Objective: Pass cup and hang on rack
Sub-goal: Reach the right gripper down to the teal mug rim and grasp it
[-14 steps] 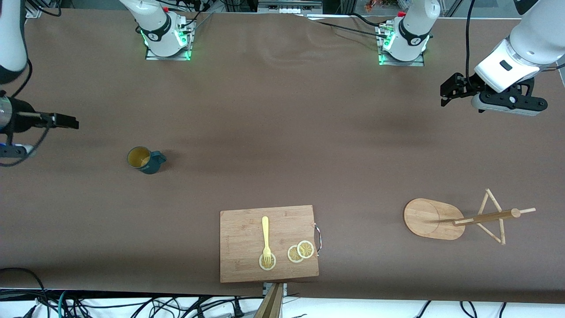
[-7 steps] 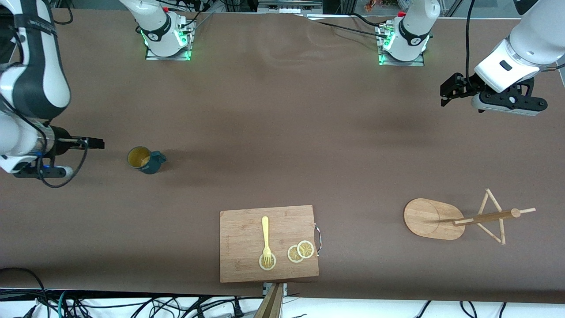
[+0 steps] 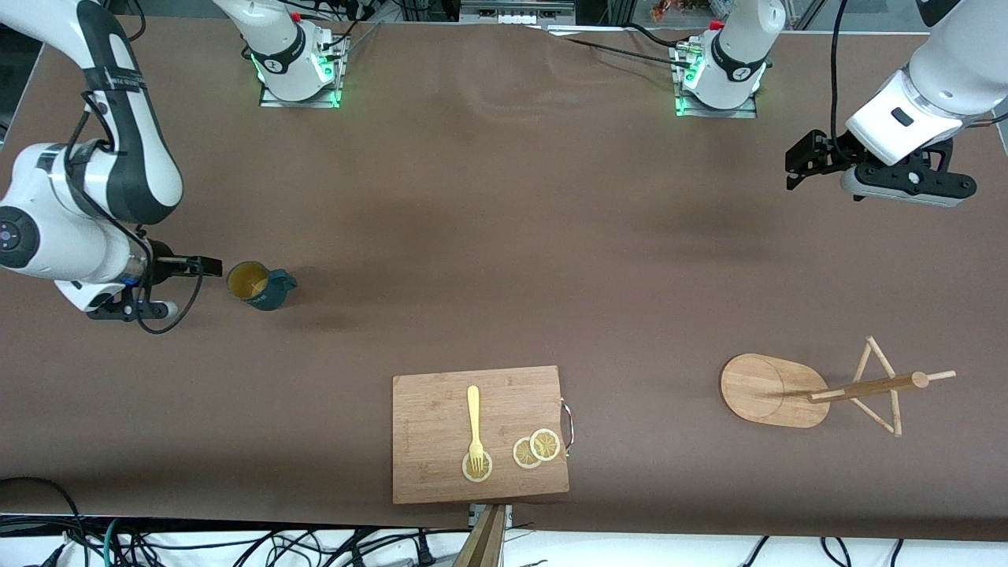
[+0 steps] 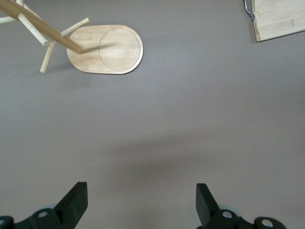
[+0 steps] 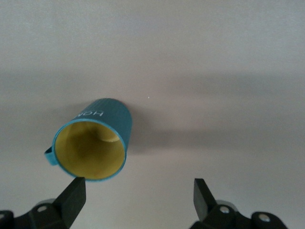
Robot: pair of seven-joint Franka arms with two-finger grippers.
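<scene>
The dark teal cup stands upright on the brown table near the right arm's end, with its yellowish inside showing and its handle toward the left arm's end. It also shows in the right wrist view. My right gripper is open and empty, still well above the table, higher than the cup's rim; in its own view one finger is close to the rim. The bamboo rack stands near the left arm's end and shows in the left wrist view. My left gripper waits open and empty above the table.
A rectangular wooden cutting board lies near the table's front edge, with a yellow fork and lemon slices on it. Its corner shows in the left wrist view. Both arm bases stand along the table's far edge.
My right arm has come down almost straight and brought its open gripper lower toward the cup. The cup, the rack and the left arm have not moved.
</scene>
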